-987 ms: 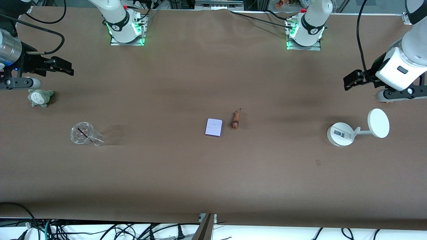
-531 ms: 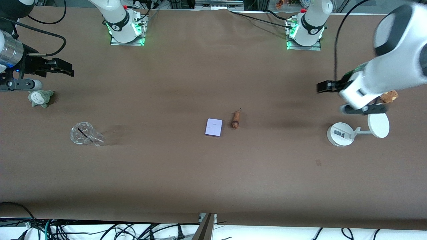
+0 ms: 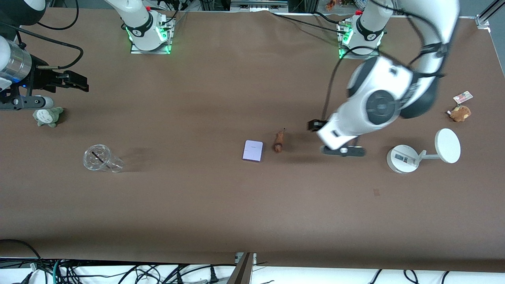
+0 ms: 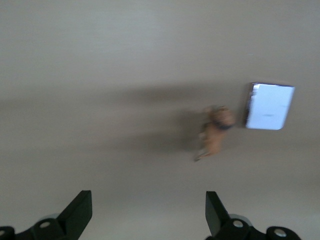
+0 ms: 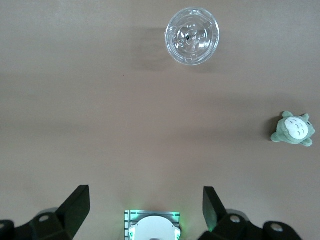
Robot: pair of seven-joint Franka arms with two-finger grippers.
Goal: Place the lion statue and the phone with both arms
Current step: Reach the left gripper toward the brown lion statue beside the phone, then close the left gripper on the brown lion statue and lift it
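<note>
Front view, left gripper point(image 3: 315, 125) open near lion statue point(image 3: 279, 142), phone point(image 3: 253, 150) beside, right gripper point(image 3: 79, 82) open, waiting.

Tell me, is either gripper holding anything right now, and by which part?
Nothing is held. The left gripper is open over bare table beside the lion statue; the right gripper is open at its end. The phone lies untouched.

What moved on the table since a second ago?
The left gripper swung in from the left arm's end of the table, past the white stand, toward the lion statue, open and empty. The right gripper waits open. Lion statue, phone and clear cup stayed put.
</note>
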